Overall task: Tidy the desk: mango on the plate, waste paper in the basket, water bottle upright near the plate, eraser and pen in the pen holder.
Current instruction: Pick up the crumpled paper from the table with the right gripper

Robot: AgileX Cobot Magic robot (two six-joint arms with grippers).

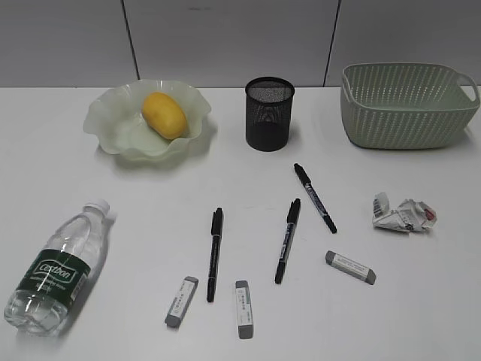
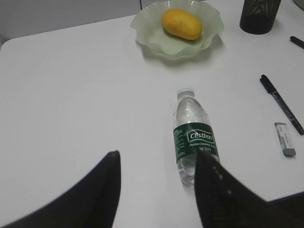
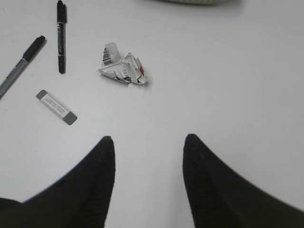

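Left fingers [image 2: 156, 190]: dark, matte, tapering pads set wide apart above the tabletop [image 1: 421, 316], gripping nothing; the right-hand pad overlaps the base of the bottle in the left wrist view.
Right fingers [image 3: 148, 178]: the same blunt dark shapes, spread apart over bare white surface, holding nothing.
Water bottle [image 1: 54, 269]: lying on its side at the near left, clear ribbed plastic, white cap pointing away toward the plate, dark green label with white lettering (it reads "cestbon").
Erasers: three small grey-and-white blocks; two near the front edge [image 1: 181, 301] [image 1: 243, 308], a third [image 1: 350, 267] off to the right, all lying flat.
Pens: three slim black markers on the tabletop, one [image 1: 215, 253] beside the left eraser, two more [image 1: 287, 239] [image 1: 314, 197] angled toward each other at their far ends without touching.
Waste paper [image 1: 403, 213]: crumpled white ball with printed marks and a red spot, on the tabletop at right, in front of the basket and well apart from it.
Pen holder [image 1: 269, 113]: black wire-mesh cylinder, upright, mid-back, between plate and basket.
Plate [image 1: 113, 128]: pale translucent green, glassy, wavy ruffled rim, at the back left.
Mango [image 1: 164, 114]: smooth yellow-orange oblong lying inside the plate.
Basket [image 1: 406, 105]: sage-green rectangular plastic, perforated woven-look walls, handle cut-out at its right end, at the back right.
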